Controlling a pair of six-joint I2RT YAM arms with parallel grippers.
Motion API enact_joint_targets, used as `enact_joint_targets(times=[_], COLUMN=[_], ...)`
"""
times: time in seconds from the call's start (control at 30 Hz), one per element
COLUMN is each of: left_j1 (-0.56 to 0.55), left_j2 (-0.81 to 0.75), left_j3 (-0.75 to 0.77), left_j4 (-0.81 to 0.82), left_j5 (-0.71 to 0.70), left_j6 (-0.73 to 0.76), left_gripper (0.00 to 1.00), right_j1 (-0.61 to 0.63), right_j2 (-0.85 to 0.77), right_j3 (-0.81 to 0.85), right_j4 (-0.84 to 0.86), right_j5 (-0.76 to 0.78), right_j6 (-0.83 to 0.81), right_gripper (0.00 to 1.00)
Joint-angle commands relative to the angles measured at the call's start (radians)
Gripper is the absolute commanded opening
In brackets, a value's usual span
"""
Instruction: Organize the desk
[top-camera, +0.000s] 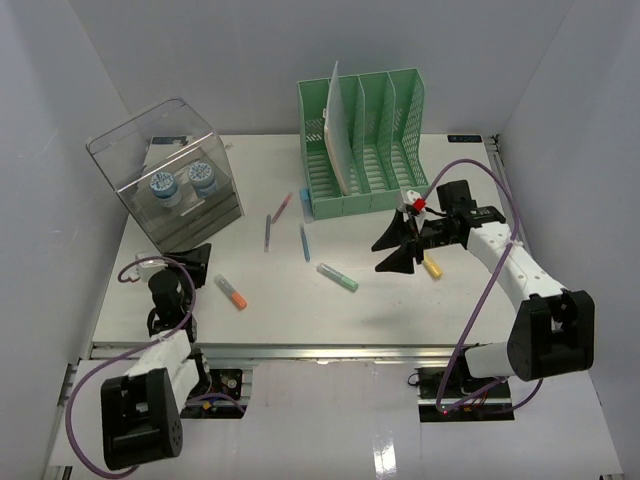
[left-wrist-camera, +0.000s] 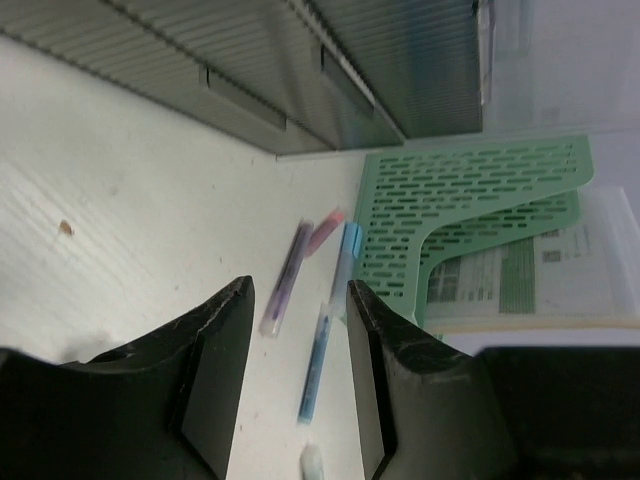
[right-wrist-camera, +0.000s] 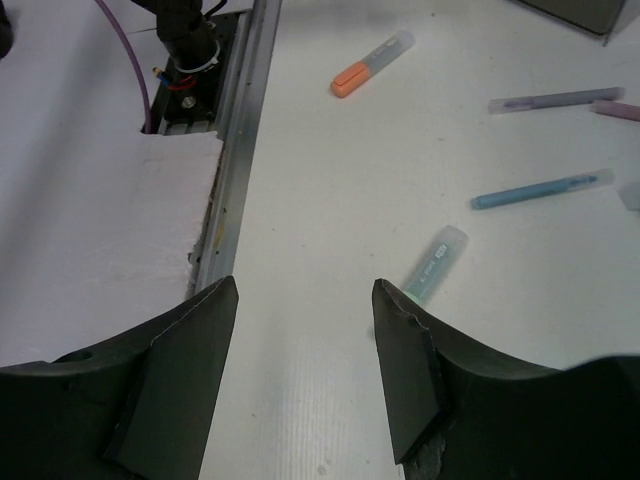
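Observation:
The white desk (top-camera: 380, 310) carries loose pens and highlighters. A purple pen (top-camera: 268, 232), a pink pen (top-camera: 285, 207) and a blue pen (top-camera: 305, 242) lie at mid-desk. A green highlighter (top-camera: 337, 277) and an orange highlighter (top-camera: 231, 292) lie nearer the front. Beside my right gripper (top-camera: 377, 258) rests a yellow highlighter (top-camera: 432, 266). That gripper (right-wrist-camera: 306, 290) hovers open over bare desk, with the green highlighter (right-wrist-camera: 432, 262) just beyond its right finger. My left gripper (top-camera: 196, 262) sits low at the front left, open (left-wrist-camera: 297, 290) and empty, facing the purple pen (left-wrist-camera: 283, 280) and blue pen (left-wrist-camera: 318, 360).
A clear plastic box (top-camera: 175, 180) with drawers stands at the back left, close to my left gripper. A green file rack (top-camera: 365, 145) holding a paper sheet (top-camera: 338, 125) stands at the back centre. Pale grey walls enclose the desk. A silver rail (top-camera: 330, 350) runs along the front edge.

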Motion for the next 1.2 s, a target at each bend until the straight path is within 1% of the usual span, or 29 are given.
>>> enact_joint_targets(times=[0.0, 0.07, 0.2, 0.3, 0.4, 0.5, 0.57, 0.67, 0.73, 0.8, 0.97, 1.1, 1.17], left_j1=[-0.001, 0.000, 0.000, 0.003, 0.007, 0.007, 0.009, 0.017, 0.028, 0.039, 0.061, 0.066, 0.066], left_j2=[0.143, 0.215, 0.314, 0.379, 0.455, 0.501, 0.532, 0.564, 0.587, 0.609, 0.640, 0.631, 0.620], left_j3=[0.010, 0.038, 0.088, 0.118, 0.151, 0.176, 0.182, 0.185, 0.193, 0.207, 0.209, 0.182, 0.162], left_j4=[0.355, 0.400, 0.424, 0.450, 0.496, 0.484, 0.485, 0.494, 0.507, 0.510, 0.552, 0.583, 0.605], left_j5=[-0.082, -0.093, -0.115, -0.116, -0.152, -0.157, -0.169, -0.183, -0.177, -0.164, -0.123, -0.065, -0.025], left_j6=[-0.006, -0.017, -0.036, -0.054, -0.080, -0.106, -0.117, -0.135, -0.144, -0.146, -0.147, -0.151, -0.154], left_gripper=[0.58, 0.60, 0.64, 0.64, 0.62, 0.58, 0.53, 0.41, 0.36, 0.32, 0.18, 0.04, 0.01], right_j1=[-0.062, -0.069, -0.075, -0.076, -0.076, -0.076, -0.076, -0.078, -0.078, -0.078, -0.078, -0.079, -0.079], right_j2=[-0.052, -0.055, -0.064, -0.083, -0.108, -0.112, -0.109, -0.109, -0.109, -0.108, -0.107, -0.104, -0.103], right_j3=[-0.026, -0.042, -0.049, -0.058, -0.076, -0.081, -0.081, -0.082, -0.085, -0.085, -0.090, -0.090, -0.091], right_j4=[-0.010, -0.011, -0.012, -0.012, -0.012, -0.012, -0.012, -0.013, -0.013, -0.013, -0.013, -0.012, -0.012], right_j5=[-0.081, -0.072, -0.069, -0.068, -0.067, -0.071, -0.071, -0.071, -0.069, -0.067, -0.058, -0.056, -0.056], right_j6=[-0.094, -0.112, -0.123, -0.140, -0.166, -0.173, -0.176, -0.178, -0.180, -0.183, -0.187, -0.187, -0.189], right_gripper=[0.63, 0.63, 0.63, 0.63, 0.63, 0.63, 0.63, 0.63, 0.62, 0.62, 0.62, 0.62, 0.62])
